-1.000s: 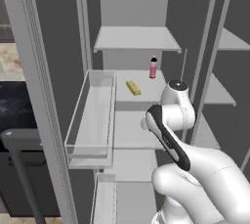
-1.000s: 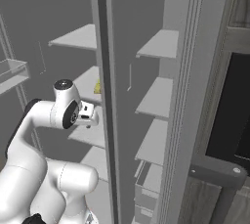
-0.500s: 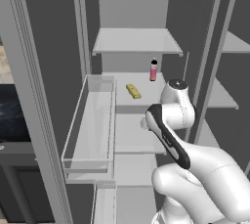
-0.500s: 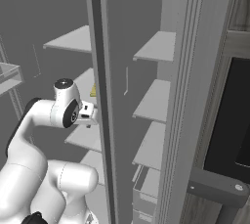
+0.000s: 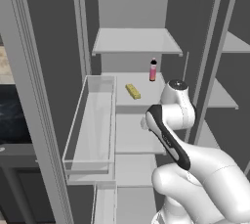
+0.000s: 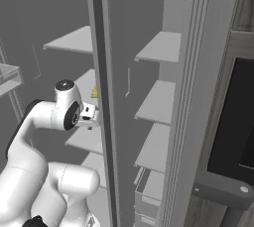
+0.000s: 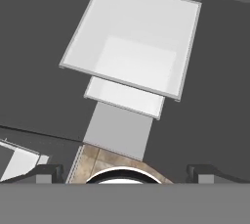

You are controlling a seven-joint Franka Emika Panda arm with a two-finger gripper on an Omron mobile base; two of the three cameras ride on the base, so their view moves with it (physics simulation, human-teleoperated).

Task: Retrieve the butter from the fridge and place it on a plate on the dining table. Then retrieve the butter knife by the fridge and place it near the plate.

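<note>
Nearest the base, the white arm (image 5: 168, 135) bends low before the open fridge (image 5: 44, 96), its jaws spread wide and empty. Behind it, the butter (image 5: 133, 91) lies on a middle shelf (image 5: 139, 86), with a pink bottle (image 5: 153, 69) standing just beyond.

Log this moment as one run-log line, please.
phase: stopped at open fridge | hand: open, empty | butter: on middle shelf beside pink bottle, untouched | door bin: empty
</note>
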